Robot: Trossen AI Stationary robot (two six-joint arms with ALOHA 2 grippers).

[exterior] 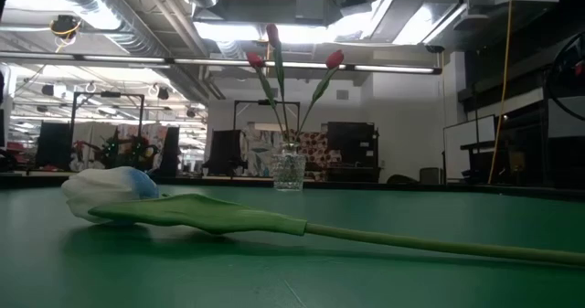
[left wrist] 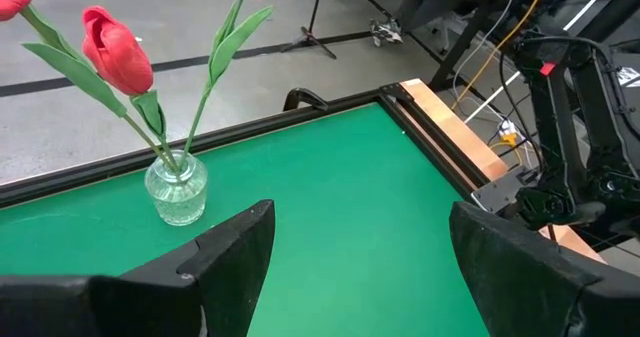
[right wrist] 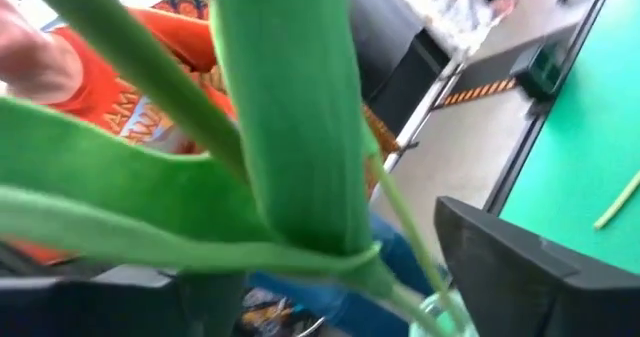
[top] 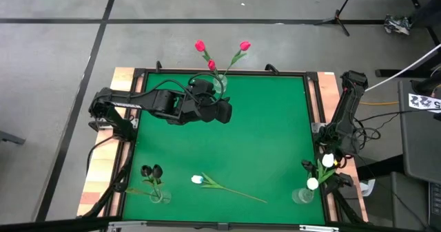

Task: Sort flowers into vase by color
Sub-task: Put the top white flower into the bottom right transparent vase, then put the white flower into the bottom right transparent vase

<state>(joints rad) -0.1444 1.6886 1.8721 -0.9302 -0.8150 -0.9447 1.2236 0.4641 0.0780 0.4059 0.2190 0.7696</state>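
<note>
White tulip (top: 198,180) lies flat on green mat, stem toward right gripper (top: 324,171), nearer, fingers apart over white-flower vase (top: 301,195); left gripper (top: 224,111) apart.

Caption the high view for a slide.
Left gripper open beside the clear glass vase of red tulips; one white tulip lies on the green table.

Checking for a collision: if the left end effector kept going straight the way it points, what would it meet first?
Probably nothing soon: the open left end effector points over bare mat. The vase of red tulips sits off to one side; depth unclear.
</note>
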